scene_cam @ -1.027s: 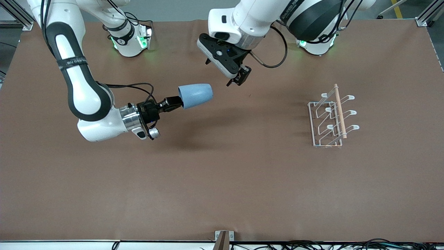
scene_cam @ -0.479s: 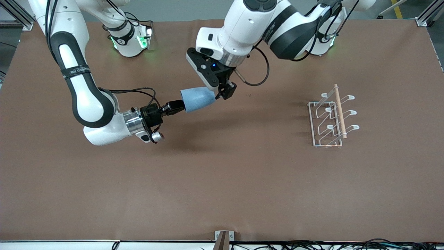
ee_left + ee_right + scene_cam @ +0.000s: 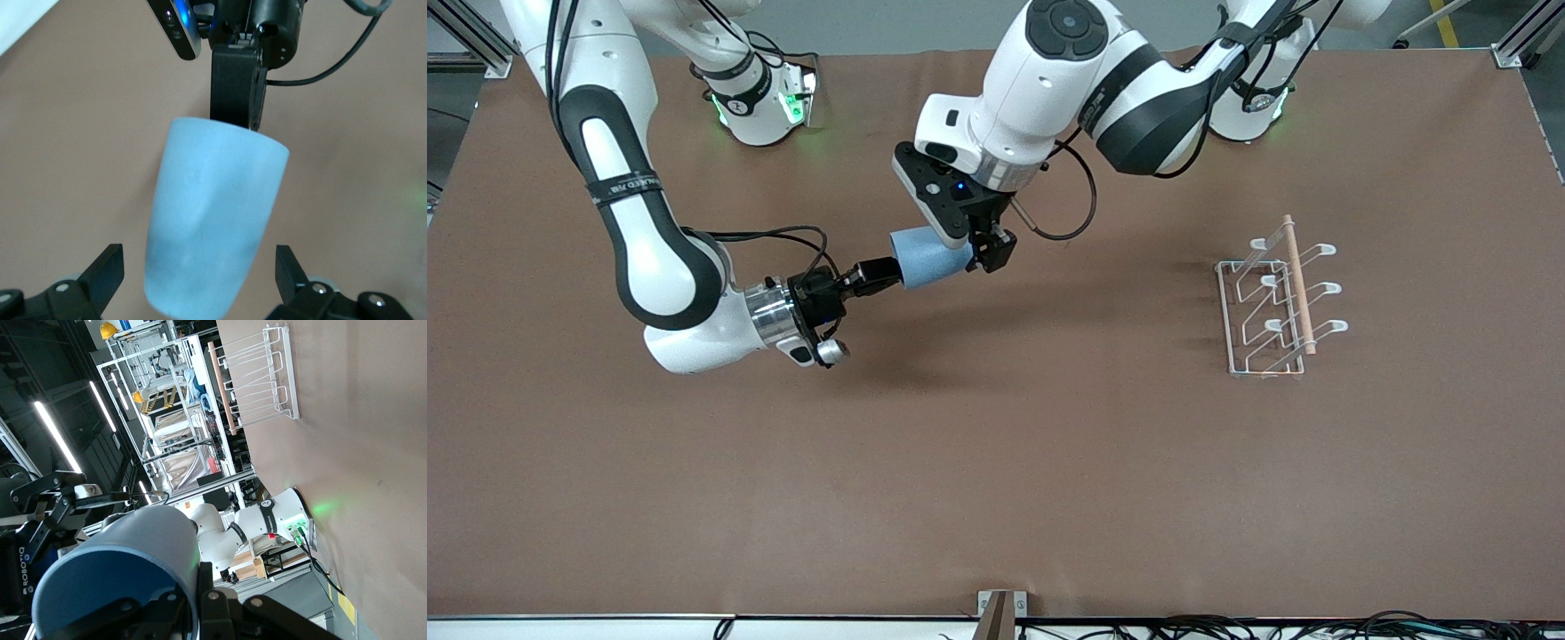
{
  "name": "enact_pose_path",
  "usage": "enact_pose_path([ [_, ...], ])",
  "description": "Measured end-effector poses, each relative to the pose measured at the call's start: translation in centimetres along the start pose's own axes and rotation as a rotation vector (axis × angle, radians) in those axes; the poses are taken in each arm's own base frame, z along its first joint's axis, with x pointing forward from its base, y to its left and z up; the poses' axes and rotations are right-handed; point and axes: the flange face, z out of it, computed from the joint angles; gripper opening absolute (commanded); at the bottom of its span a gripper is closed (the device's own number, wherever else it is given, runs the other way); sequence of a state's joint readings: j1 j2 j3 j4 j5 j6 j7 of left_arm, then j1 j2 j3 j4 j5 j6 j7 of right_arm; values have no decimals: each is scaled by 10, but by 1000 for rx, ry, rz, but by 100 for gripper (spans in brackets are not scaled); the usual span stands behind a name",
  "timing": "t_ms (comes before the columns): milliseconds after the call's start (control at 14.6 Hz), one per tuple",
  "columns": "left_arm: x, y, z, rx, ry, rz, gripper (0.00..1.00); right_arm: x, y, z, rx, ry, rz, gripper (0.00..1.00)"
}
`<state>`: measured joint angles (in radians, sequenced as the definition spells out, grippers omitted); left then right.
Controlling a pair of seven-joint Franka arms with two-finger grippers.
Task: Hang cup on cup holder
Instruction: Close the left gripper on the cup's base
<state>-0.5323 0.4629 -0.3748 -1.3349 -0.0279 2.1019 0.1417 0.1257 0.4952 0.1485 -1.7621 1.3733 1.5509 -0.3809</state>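
The small light-blue plastic cup [image 3: 930, 258] with no handle was up in the air over the brown counter [image 3: 996, 462], lying on its side. The right gripper [image 3: 874, 272] was clamped on the cup's rim, with one finger inside the cup and one outside, as the right wrist view showed [image 3: 123, 577]. The cup's closed bottom pointed toward the left arm's end of the counter.

The left gripper [image 3: 984, 244] was at that bottom end of the cup. In the left wrist view its two black fingers [image 3: 105, 273] stood wide apart, one on each side of the cup [image 3: 213, 213], and did not touch it. The same view showed the right gripper's black finger [image 3: 235, 90] at the cup's rim.

The white wire cup holder [image 3: 1272, 307], with looped prongs and a light wooden rod across its top, stood on the counter toward the left arm's end, well apart from the cup and both grippers. Nothing hung on it. It also showed in the right wrist view [image 3: 260, 377].
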Motion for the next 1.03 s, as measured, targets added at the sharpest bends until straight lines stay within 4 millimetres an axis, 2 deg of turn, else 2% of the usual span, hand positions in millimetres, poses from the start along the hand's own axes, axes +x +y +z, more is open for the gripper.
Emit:
enact_pose_path([
  [479, 1, 2, 31, 21, -5, 29, 100, 1, 2, 0, 0, 1, 2, 4],
  [616, 1, 4, 38, 41, -17, 50, 93, 1, 1, 1, 0, -1, 2, 4],
  [959, 0, 11, 48, 71, -34, 97, 30, 3, 6, -1, -2, 7, 1, 4],
  [1027, 1, 12, 48, 80, -35, 104, 23, 3, 6, -1, -2, 9, -4, 14],
])
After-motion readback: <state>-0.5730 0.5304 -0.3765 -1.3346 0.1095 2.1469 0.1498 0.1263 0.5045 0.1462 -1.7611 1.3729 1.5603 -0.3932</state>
